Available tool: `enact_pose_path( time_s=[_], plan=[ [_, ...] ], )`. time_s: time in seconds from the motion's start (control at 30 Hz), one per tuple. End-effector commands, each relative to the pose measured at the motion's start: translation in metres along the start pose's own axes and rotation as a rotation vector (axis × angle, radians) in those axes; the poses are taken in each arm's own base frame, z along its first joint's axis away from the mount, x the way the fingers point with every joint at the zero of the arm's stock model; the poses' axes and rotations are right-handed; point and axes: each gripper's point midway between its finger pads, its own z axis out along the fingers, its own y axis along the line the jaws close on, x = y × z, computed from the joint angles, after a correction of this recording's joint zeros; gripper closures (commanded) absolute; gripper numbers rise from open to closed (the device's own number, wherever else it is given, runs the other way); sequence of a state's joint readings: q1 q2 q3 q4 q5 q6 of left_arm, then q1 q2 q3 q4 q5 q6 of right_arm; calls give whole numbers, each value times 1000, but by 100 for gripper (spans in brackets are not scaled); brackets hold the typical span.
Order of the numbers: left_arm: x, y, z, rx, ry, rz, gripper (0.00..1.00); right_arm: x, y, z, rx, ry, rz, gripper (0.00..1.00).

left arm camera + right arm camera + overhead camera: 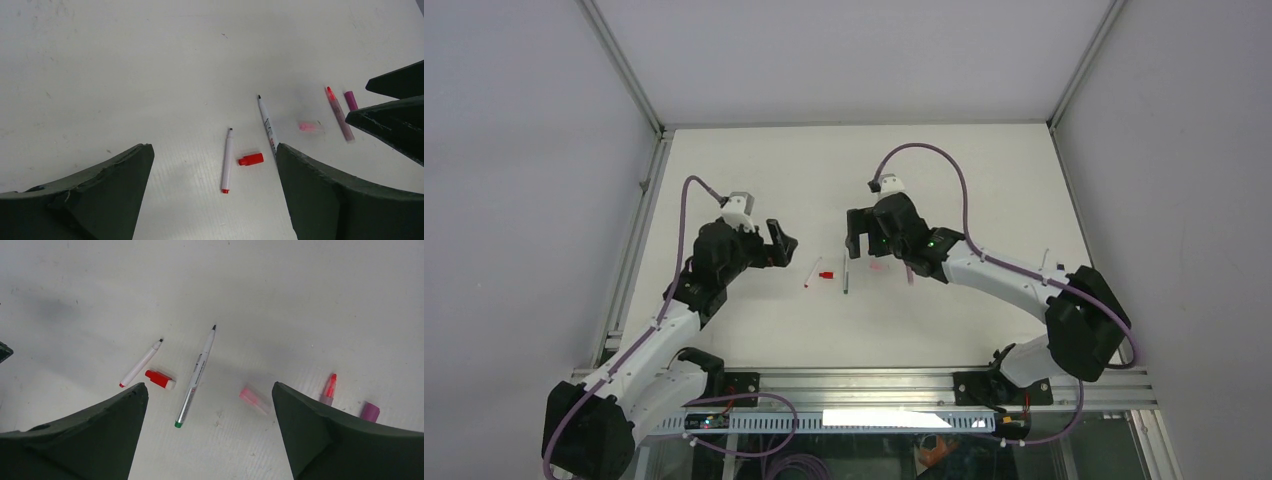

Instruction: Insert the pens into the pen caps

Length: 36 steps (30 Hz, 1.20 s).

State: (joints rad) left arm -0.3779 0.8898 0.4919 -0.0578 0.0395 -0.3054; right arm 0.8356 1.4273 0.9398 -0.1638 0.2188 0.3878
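L gripper: mine, fingers spread as wide as they go, holding nothing; hangs over the table, just left of the pens.
Red-end pen: leftmost, uncapped, lying flat, black tip pointing away from me.
Red cap: lying on its side just beside that pen, to its right, not touching as far as I can tell.
Green-end pen: longer, uncapped, flat, mid-row; no matching cap in view.
Pink cap: pale, translucent, lying apart btwn green-end pen and pink pen.
Pink pen: uncapped, orange-red tip exposed.
Magenta cap: just beside pink pen, far side.
R gripper: mine, likewise fully spread, empty, above the row.
Handling (est.): pens light, stiff, smooth and round, so prob. roll; I'd pinch mid-barrel, across the axis.
Caps (est.): tiny, skid easily; grip nr closed end, mouth left free.
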Motion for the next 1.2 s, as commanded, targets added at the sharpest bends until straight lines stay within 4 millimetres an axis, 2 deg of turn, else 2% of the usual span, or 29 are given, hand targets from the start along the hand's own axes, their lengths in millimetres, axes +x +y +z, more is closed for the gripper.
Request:
enact_pose_path(
  time_s=[0.0, 0.1, 0.3, 0.4, 0.43, 0.47, 0.6, 0.67, 0.73, 0.83, 1.0, 1.1, 1.17],
  plan=[
    [-23, -12, -4, 80, -98, -32, 1, -18, 16, 2, -31, 7, 46, 1],
    [-32, -27, -6, 166, -139, -23, 1, -15, 18, 11, -20, 29, 51, 1],
    [-42, -77, -19, 482, -229, 44, 1, -16, 25, 25, -24, 53, 62, 2],
    [-42, -100, -25, 654, -171, 82, 1, -19, 29, 27, -35, 56, 47, 2],
    [-39, -112, -35, 770, -136, 108, 1, -19, 29, 27, -34, 59, 38, 2],
    [-39, -116, -37, 838, -116, 115, 1, -20, 28, 27, -30, 60, 29, 2],
    [-38, -117, -41, 1052, -4, 35, 1, -24, 22, 20, -12, 50, -5, 2],
    [-43, -116, -46, 1128, -24, 41, 1, -21, 16, 16, 3, 46, -15, 1],
    [-44, -116, -54, 1189, -22, 53, 1, -19, 11, 12, 15, 40, -18, 1],
    [-40, -115, -54, 1212, 11, 59, 1, -16, 7, 7, 24, 37, -15, 1],
    [-50, -115, -45, 1178, 6, 18, 1, -14, 3, 1, 31, 32, -3, 1],
    [-50, -95, -7, 991, 12, -67, 3, -14, 4, 2, 38, 36, 18, 1],
    [-52, -82, 5, 851, -6, -67, 4, -12, 3, 3, 46, 45, 37, 1]
  ],
)
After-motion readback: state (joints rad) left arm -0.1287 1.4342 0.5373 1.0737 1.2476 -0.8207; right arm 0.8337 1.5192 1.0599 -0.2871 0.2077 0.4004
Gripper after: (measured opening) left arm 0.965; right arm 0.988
